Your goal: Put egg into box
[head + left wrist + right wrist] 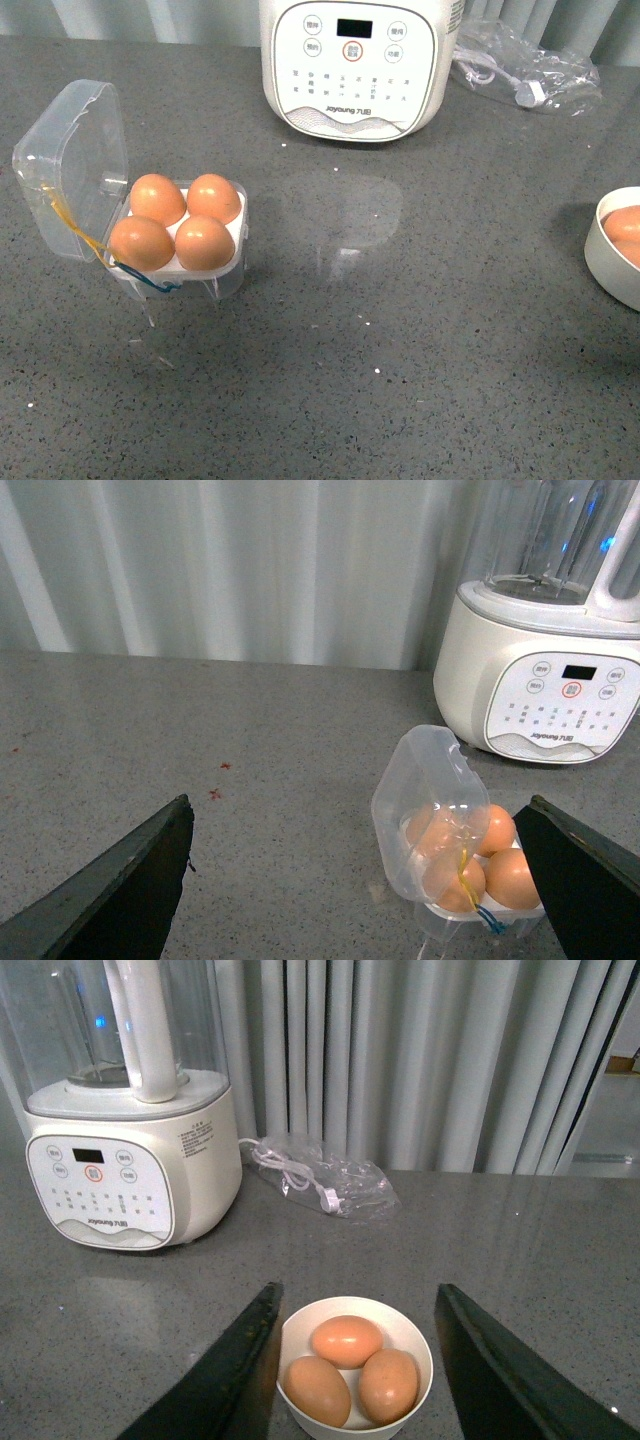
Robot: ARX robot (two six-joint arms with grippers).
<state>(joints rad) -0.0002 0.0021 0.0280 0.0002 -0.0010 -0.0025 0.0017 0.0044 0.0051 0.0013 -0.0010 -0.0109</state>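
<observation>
Front view: the box, its lid thrown open, holds four brown eggs, the egg in a near hole. Every hole looks filled, so I judge the placing done and would keep both arms clear of that raised lid. The cooker and bagged cable sit behind, well apart.
Left wrist view: my left pincer is spread wide and empty, the box beyond it.
Right wrist view: my right pincer is spread and empty over a bowl of three spare eggs
</observation>
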